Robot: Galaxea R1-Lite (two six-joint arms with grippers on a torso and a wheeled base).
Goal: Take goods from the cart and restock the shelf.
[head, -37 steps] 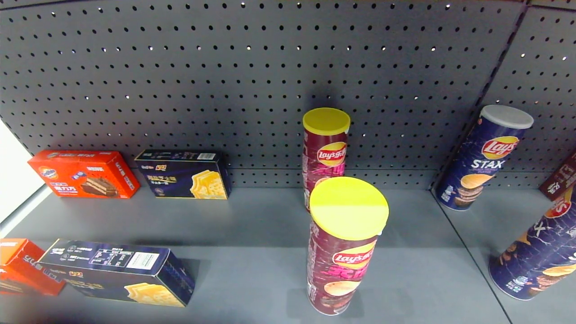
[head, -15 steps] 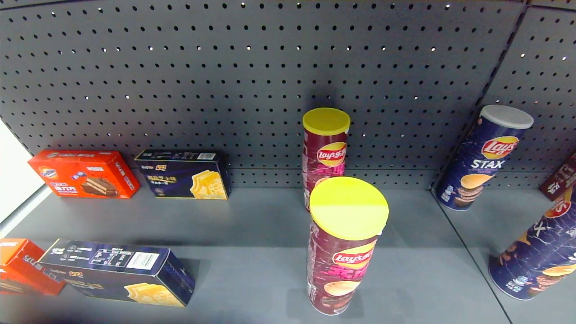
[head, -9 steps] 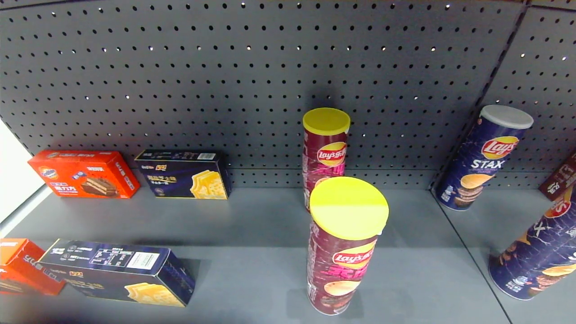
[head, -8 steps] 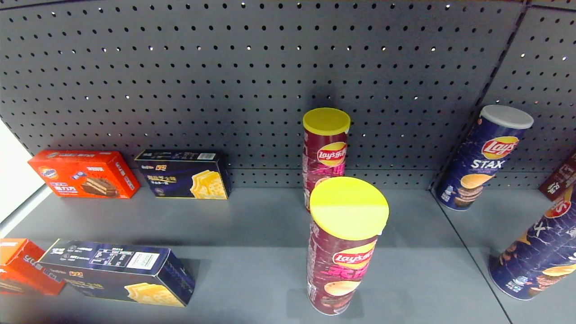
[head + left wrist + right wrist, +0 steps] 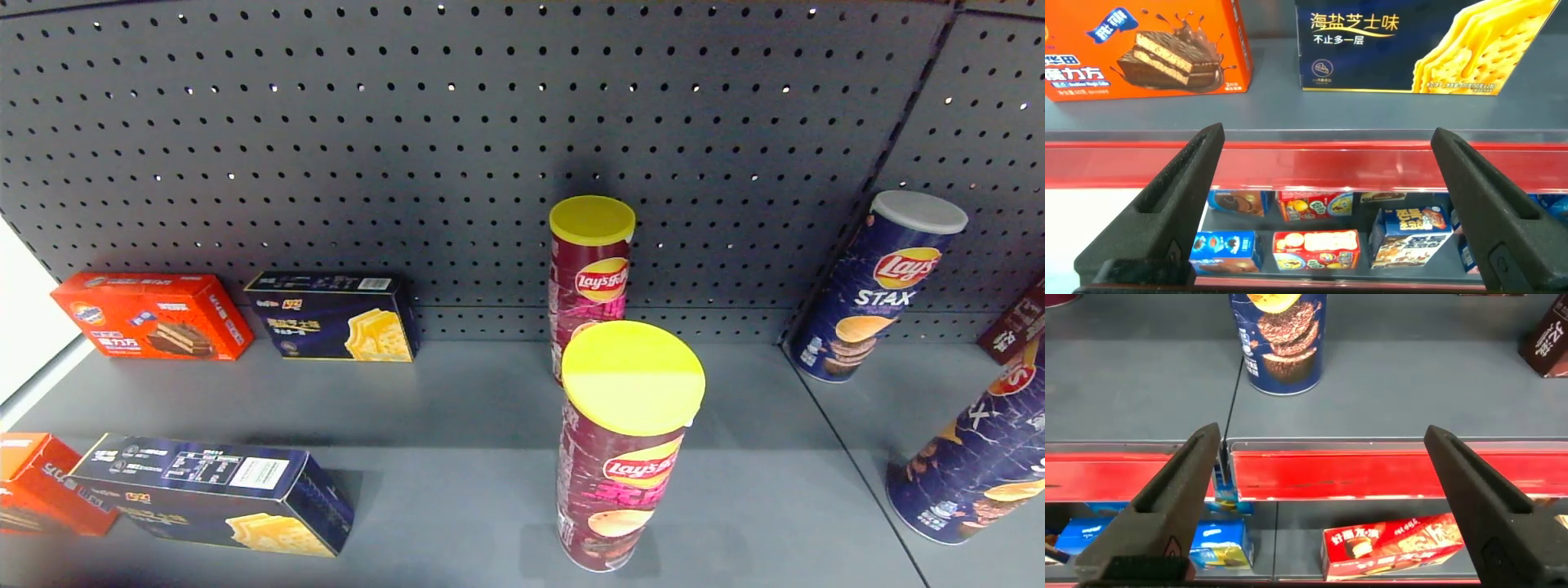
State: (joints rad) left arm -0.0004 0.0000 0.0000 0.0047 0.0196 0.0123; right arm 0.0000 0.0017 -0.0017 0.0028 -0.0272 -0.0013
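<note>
My left gripper (image 5: pixel 1327 220) stands wide open with nothing between its jaws. Beyond them, past the red edge strip (image 5: pixel 1323 159) of the shelf (image 5: pixel 457 408), an orange box (image 5: pixel 1143 49) and a navy cracker box (image 5: pixel 1421 45) stand side by side, well apart from my fingers. My right gripper (image 5: pixel 1323 514) is spread just as wide and holds nothing. A blue can (image 5: pixel 1278 339) stands upright on the shelf beyond its jaws, just beside the seam (image 5: pixel 1233 400) between two shelf panels. Below the strip, small boxes (image 5: pixel 1315 249) lie on a lower level. Two maroon cans (image 5: pixel 624 457) stand one behind the other, the rear one near the pegboard (image 5: pixel 408 122). Bare shelf lies between them and the boxes on my left, with a narrower stretch toward the seam on my right.
</note>
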